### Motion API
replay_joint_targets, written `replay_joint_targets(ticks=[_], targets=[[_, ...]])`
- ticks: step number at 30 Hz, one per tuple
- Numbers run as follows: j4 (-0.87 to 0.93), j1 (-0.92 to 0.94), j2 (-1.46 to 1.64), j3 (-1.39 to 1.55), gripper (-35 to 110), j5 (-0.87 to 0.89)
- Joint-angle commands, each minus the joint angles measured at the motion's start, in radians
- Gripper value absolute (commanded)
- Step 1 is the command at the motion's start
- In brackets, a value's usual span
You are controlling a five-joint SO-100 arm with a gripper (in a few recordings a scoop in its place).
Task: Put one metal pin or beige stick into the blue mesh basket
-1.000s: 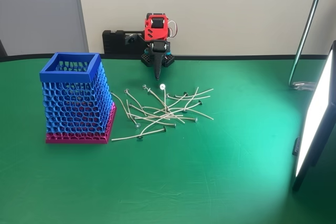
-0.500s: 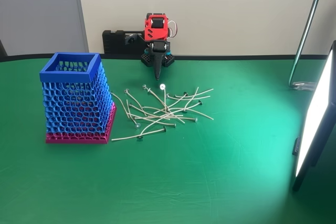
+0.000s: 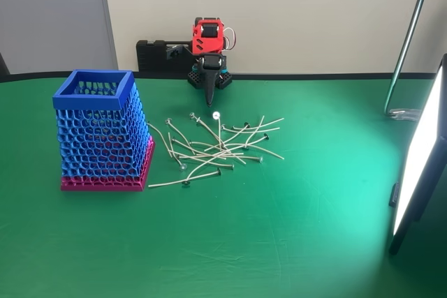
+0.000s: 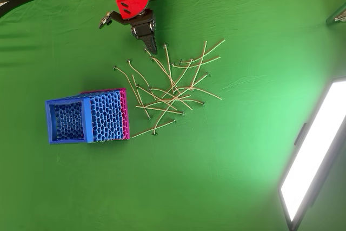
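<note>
Both fingers point(image 3: 208, 97) seemingly together, nothing between.

Fixed view front-facing, oblique; overhead straight down.

A table covered in green cloth point(image 3: 293, 242) carries the scene. Just in front of the downward-pointing black pincer point(image 3: 209, 100) lies a loose tangle of thin beige sticks with small dark metal heads point(image 3: 218, 146). Well to the pincer's left in the fixed view stands a tall blue honeycomb-mesh basket with a magenta base point(image 3: 101, 134). A bright flat light panel point(image 3: 419, 151) stands far to its right.
</note>
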Motion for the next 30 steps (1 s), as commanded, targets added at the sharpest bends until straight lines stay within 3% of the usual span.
replay_joint_targets(ticks=[1,30], targets=[[-0.009,0.020,0.008,-0.012,0,-0.012],[0.377,0.002,-0.028,-0.517,0,0.012]])
